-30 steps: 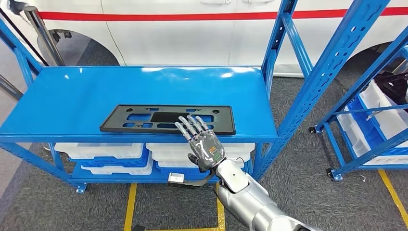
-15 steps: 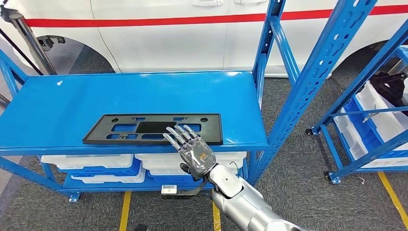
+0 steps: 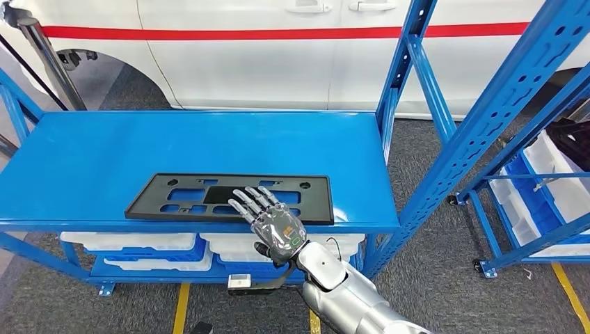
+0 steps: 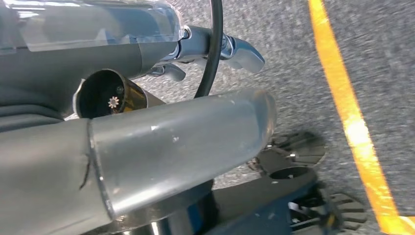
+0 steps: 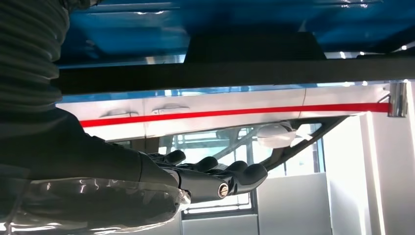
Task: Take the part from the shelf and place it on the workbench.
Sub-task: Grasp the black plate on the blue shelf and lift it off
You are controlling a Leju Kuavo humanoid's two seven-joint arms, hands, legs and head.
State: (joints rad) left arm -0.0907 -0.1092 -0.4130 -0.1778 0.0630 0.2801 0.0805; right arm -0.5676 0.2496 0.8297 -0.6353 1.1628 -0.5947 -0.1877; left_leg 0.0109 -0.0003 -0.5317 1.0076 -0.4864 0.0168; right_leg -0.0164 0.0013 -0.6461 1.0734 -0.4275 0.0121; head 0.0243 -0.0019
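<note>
The part [image 3: 314, 202] is a flat black plate frame with cut-outs, lying near the front edge of the blue shelf top [image 3: 209, 142]. My right hand [image 3: 273, 224] reaches up from below the shelf's front edge, holding nothing. Its fingers [image 3: 249, 200] are stretched out and apart over the part's front rim, right of its middle. I cannot tell whether they touch it. In the right wrist view the same fingers [image 5: 244, 176] lie straight and flat. My left hand [image 4: 195, 137] hangs by my side over the grey floor, empty, with the thumb apart from the fingers.
White and blue bins [image 3: 139, 243] sit on the lower shelf. Blue uprights [image 3: 480, 118] stand to the right, with a second rack of bins [image 3: 549, 181] beyond them. A white car with a red stripe [image 3: 278, 42] is behind the shelf. Yellow floor lines [image 3: 181, 306] run below.
The whole view has shifted a little, so the camera moved. My right hand stays over the part's front rim, fingers spread, and the part lies where it was.
</note>
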